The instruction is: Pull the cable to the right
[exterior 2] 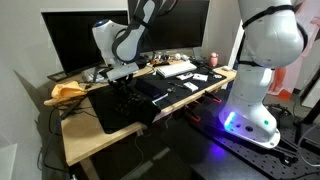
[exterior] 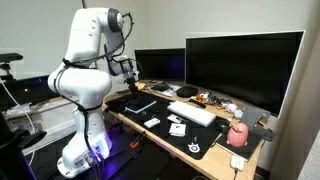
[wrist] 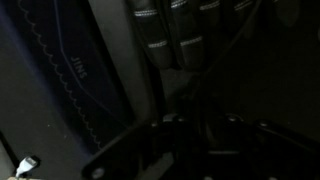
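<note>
Jaws indistinct, gripper [exterior 2: 124, 84] over wooden desk [exterior 2: 82, 142]

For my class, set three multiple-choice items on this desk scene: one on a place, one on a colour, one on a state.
1. The gripper hangs over:
A) a flat black rectangular mat
B) the floor
C) a chair

2. The glow at the foot of the white robot is:
A) green
B) blue-violet
C) orange

3. The screen of the large flat black monitor is:
A) dark
B) showing a bright picture
C) covered by a cloth

Answers:
1. A: in an exterior view the mat lies right beneath it on the wooden desk.
2. B: the light by the base is bluish purple.
3. A: the panel is plain black and uncovered.
</note>
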